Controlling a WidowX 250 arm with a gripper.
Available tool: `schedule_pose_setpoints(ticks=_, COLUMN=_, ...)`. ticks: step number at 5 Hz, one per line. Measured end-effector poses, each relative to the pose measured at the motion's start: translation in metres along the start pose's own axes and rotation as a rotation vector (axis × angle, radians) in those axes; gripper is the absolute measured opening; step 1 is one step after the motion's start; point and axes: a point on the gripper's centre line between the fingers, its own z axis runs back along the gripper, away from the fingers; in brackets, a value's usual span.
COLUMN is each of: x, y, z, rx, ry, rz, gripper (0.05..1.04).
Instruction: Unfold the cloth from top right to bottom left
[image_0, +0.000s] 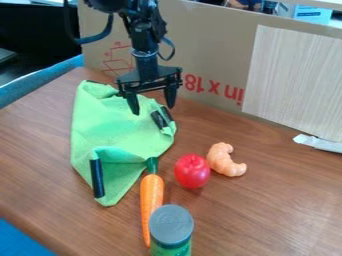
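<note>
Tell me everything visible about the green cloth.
The bright green, soft-looking fabric cloth lies rumpled and partly folded on the brown wood-grain table, its near end narrowing to a point. Black strips mark its lower left and right edge. The orange carrot's green top seems to meet its lower right edge. The black two-finger gripper is open at its upper right; contact is unclear.

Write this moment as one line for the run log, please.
green cloth: rumpled, partly folded | gripper: open, at cloth's upper right | nearby: carrot, round red item | unfolding: not complete
</note>
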Motion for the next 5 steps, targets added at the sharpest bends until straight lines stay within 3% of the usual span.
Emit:
schedule_pose_setpoints(ticks=2, x=-0.004, y=0.0, z=-0.009, rx=0.016, ry=0.0, rz=-0.017, gripper=0.964)
schedule_pose_setpoints(ticks=3, x=-0.007, y=0.003, z=-0.015, rx=0.017, ry=-0.009, rz=-0.001, gripper=0.631)
schedule_pose_setpoints(ticks=5, x=-0.007, y=0.005, z=-0.018, rx=0.018, ry=-0.02, rz=0.003, gripper=0.148)
